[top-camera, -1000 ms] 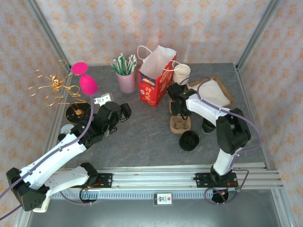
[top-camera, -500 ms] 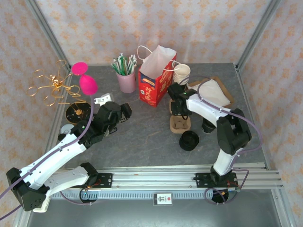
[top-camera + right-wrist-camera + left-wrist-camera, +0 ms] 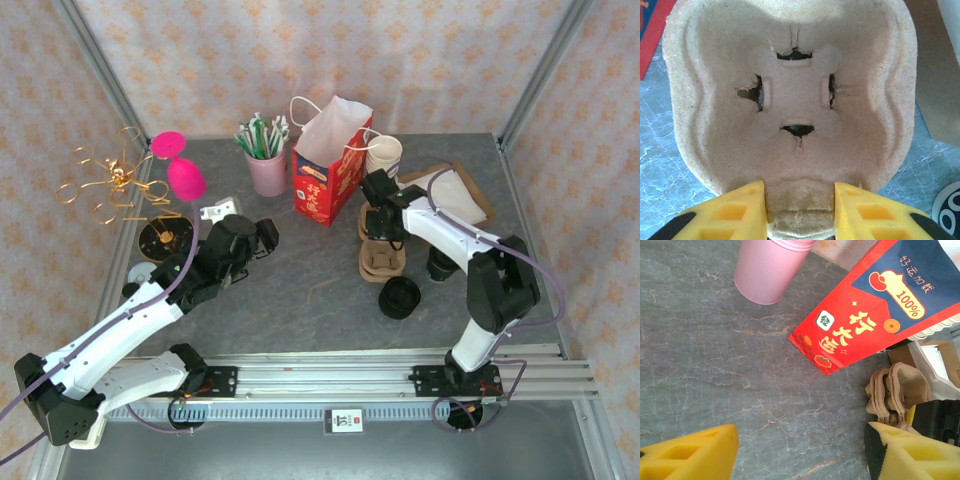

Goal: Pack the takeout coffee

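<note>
1. Right wrist: pinching near rim of pulp cup carrier (image 3: 790, 100) with right gripper (image 3: 799, 200).
2. Top external: close beside red paper bag (image 3: 325, 165) on grey table (image 3: 300, 285).
3. Left wrist: left gripper (image 3: 800, 450) spread wide, holding nothing.

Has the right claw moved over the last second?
Yes. The right claw has shifted slightly right, away from the red bag, gripping the cup carrier.

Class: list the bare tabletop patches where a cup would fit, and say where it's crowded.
Bare: the centre, between the left gripper, red bag and pulp carrier; also the near strip by the rail. Crowded: right rear, around the carrier and black lid.
</note>
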You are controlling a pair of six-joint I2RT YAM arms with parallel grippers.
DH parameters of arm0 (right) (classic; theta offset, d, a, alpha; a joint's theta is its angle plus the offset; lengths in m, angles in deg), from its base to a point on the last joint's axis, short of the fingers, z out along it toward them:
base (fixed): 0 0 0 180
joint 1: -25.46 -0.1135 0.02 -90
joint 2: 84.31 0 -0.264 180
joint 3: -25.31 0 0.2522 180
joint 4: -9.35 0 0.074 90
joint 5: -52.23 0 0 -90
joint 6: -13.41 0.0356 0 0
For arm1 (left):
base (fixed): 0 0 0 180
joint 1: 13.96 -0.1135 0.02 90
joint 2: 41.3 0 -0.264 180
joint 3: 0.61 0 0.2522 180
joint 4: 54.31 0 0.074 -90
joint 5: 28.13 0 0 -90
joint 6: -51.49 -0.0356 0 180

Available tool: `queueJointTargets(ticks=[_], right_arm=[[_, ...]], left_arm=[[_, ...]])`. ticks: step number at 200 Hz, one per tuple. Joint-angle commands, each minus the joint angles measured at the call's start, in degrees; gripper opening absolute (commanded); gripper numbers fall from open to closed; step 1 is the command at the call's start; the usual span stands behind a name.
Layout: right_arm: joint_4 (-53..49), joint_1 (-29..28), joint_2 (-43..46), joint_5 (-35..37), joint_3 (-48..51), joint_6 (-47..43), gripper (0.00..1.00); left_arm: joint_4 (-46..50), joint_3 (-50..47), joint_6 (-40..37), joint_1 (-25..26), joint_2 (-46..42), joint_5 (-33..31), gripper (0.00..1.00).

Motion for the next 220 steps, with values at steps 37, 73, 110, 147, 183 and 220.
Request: queueJointTargets(ticks=[37,73,110,147,183,220], right_arm=[[0.61,0.69,1.55,-2.11,0.1,-1.03,0.34],[-0.97,1.63,1.81,-2.84,-0.65,-1.55,0.35],[-0.47,2.82,2.17,-6.13,-0.46,-1.39,0.34],[-1.18,2.97,1.2,-5.19,-1.34,-1.28,0.34],[0.1,2.93,1.06,-5.84,-0.63,-0.52,0.34],[0.0,2.98,0.6,-5.53,-0.59,-0.7,0.34]], left_arm=[[-1.34,1.34,-0.68,0.18,0.5,0.98,0.69],[-6.45,-1.39,0.84,0.28,0.89,7.42,0.67],[-20.01,-7.26,2.82,2.58,3.63,18.23,0.65],[-35.68,-10.71,7.32,9.59,12.27,22.68,0.64],[-46.89,-10.89,14.85,11.78,22.0,24.86,0.62],[-48.06,-6.89,17.25,11.95,29.46,24.69,0.6]])
